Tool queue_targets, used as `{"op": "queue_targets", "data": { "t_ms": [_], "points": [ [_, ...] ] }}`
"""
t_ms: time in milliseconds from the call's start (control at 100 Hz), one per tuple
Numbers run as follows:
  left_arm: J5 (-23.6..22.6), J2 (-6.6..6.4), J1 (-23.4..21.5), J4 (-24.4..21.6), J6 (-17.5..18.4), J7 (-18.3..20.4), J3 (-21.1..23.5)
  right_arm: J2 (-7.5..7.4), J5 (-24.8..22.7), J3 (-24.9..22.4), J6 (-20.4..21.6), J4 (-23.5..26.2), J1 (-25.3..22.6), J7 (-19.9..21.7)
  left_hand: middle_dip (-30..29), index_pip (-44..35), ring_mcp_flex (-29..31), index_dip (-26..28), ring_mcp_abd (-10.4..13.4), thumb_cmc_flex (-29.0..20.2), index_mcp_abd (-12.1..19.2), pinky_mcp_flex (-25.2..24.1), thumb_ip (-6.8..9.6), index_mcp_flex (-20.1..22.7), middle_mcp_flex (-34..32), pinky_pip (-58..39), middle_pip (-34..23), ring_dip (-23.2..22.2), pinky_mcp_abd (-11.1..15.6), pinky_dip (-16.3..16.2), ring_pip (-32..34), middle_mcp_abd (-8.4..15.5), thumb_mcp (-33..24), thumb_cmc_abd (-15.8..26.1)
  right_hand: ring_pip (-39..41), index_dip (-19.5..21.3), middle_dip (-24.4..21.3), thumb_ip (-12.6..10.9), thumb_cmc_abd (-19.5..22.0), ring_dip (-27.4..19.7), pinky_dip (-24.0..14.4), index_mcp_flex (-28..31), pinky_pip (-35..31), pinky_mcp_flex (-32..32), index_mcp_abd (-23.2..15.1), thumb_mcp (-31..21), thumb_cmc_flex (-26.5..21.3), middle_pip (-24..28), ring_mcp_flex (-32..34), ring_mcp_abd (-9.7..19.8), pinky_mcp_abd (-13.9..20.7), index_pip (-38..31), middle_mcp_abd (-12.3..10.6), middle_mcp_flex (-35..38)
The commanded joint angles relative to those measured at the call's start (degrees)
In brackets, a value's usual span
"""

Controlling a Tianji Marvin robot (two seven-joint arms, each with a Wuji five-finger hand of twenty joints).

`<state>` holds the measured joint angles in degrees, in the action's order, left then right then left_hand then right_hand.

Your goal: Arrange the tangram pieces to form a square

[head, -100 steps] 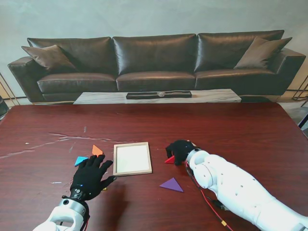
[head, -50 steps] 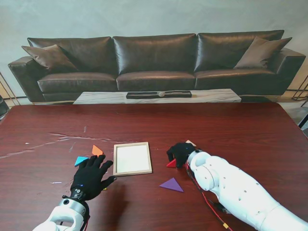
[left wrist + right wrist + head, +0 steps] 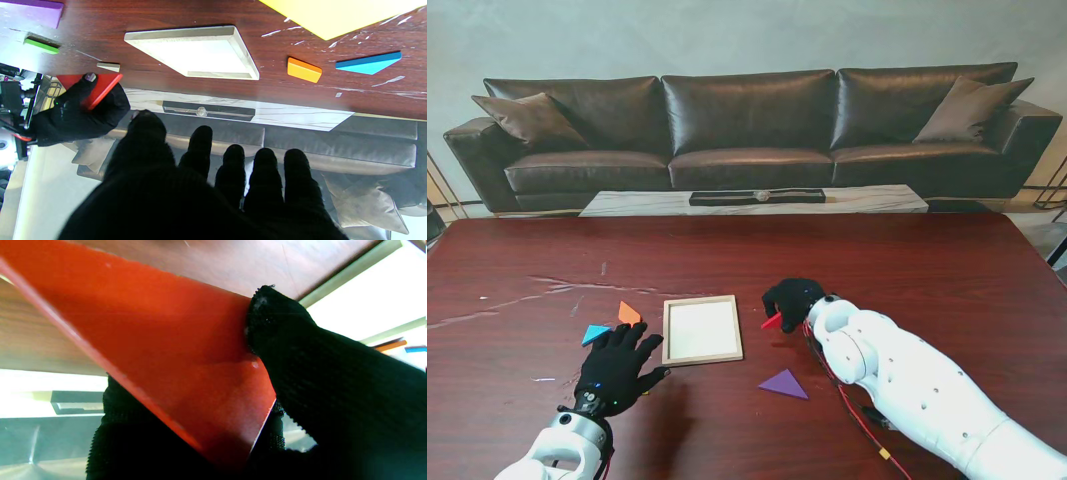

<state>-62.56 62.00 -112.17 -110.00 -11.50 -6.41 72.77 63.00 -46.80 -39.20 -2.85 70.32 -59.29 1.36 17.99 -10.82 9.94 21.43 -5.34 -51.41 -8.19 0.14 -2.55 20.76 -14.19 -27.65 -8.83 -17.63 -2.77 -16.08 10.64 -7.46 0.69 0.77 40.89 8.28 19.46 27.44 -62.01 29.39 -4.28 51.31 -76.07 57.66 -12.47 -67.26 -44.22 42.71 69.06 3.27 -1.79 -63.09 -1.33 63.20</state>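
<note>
From the stand, the black-gloved right hand (image 3: 792, 301) pinches a flat red triangular tangram piece (image 3: 773, 321) just right of the shallow wooden square tray (image 3: 701, 329); the left hand (image 3: 615, 367) rests spread and empty. The left wrist view shows that piece (image 3: 96, 87) lifted off the table. The right wrist view shows fingers (image 3: 300, 350) clamped on it (image 3: 160, 350), so this looks like the carry, and next it needs lowering flat into a tray corner.

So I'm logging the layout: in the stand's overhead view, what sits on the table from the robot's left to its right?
Blue piece → orange piece → white tray → red piece held in the right hand, with the purple piece nearer to me.
</note>
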Motion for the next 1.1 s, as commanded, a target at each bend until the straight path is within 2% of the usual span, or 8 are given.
{"op": "queue_targets", "data": {
  "t_ms": [0, 230, 600, 950, 1090],
  "points": [
    [0.2, -0.12, 0.0, -0.1, 0.2, 0.3, -0.1, 0.82, 0.6, 0.6, -0.5, 1.5, 1.1, 0.2, -0.3, -0.7, 0.3, 0.2, 1.4, -2.5, 0.6, -0.6, 2.62, 0.5, -0.2, 0.4, -0.6, 0.1, 0.8, 0.5, -0.2, 0.4, -0.5, 0.5, 1.0, 1.5, 0.4, -1.8, 3.7, -0.7, -5.2, 4.1, -6.2, 3.4, -5.6, -5.5, -4.3, 0.0, 3.9, 0.9, 1.7, -7.0, 2.8, -0.4],
    [0.7, -0.19, -0.5, -0.7, 1.0, 1.4, 0.6, 2.96, 5.6, 4.4, -3.5, 1.5, 4.5, 0.3, -0.3, -0.8, 0.0, 0.2, 1.7, -2.4, 0.8, -0.8, 2.58, 0.4, -0.1, 0.8, -0.5, 0.3, 0.9, 0.6, -0.5, 0.4, -0.4, 0.5, 0.7, 1.2, 0.6, -2.0, 4.2, -1.6, -6.4, 3.7, -6.1, 3.5, -4.5, -4.7, -4.7, 0.2, 4.0, 0.2, 1.2, -6.9, 3.4, -1.1],
    [0.1, -0.22, -1.7, -1.6, 1.2, 1.8, 1.7, 8.12, 12.5, 12.1, -5.9, -2.2, 9.6, -2.5, -0.3, -0.7, 0.0, 0.1, 1.6, -2.2, 0.7, -0.9, 2.58, 0.4, -0.2, 1.3, -0.4, 0.3, 0.8, 0.7, -0.7, 0.4, -0.4, 0.4, 0.9, 0.9, 0.7, -2.1, 4.7, -2.3, -7.3, 3.4, -5.9, 3.5, -4.3, -4.2, -4.8, 0.4, 4.0, 0.0, 1.2, -7.0, 3.5, -1.4],
    [-0.2, -0.21, -2.3, -2.1, 1.6, 1.6, 2.2, 12.79, 16.9, 15.5, -5.7, -7.5, 10.7, -6.7, -0.3, -0.6, 0.0, 0.1, 1.6, -2.2, 0.7, -1.0, 2.59, 0.4, -0.2, 1.5, -0.3, 0.3, 0.8, 0.7, -0.9, 0.4, -0.4, 0.3, 1.0, 0.8, 0.8, -2.3, 5.3, -2.6, -7.8, 2.9, -5.6, 3.5, -4.2, -3.8, -4.8, 0.5, 3.8, -0.1, 1.3, -7.1, 3.7, -1.7],
    [-0.2, -0.23, -2.4, -2.2, 1.7, 1.7, 2.2, 14.15, 18.4, 15.9, -5.7, -9.1, 10.3, -8.1, -0.3, -0.6, 0.0, 0.1, 1.6, -2.2, 0.7, -1.0, 2.60, 0.4, -0.3, 1.6, -0.2, 0.3, 0.8, 0.7, -0.9, 0.5, -0.4, 0.3, 0.9, 0.8, 0.9, -2.5, 5.8, -2.7, -7.9, 2.7, -5.2, 3.3, -4.1, -3.2, -5.1, 0.6, 3.5, -0.2, 1.4, -7.0, 3.7, -2.2]
  ]
}}
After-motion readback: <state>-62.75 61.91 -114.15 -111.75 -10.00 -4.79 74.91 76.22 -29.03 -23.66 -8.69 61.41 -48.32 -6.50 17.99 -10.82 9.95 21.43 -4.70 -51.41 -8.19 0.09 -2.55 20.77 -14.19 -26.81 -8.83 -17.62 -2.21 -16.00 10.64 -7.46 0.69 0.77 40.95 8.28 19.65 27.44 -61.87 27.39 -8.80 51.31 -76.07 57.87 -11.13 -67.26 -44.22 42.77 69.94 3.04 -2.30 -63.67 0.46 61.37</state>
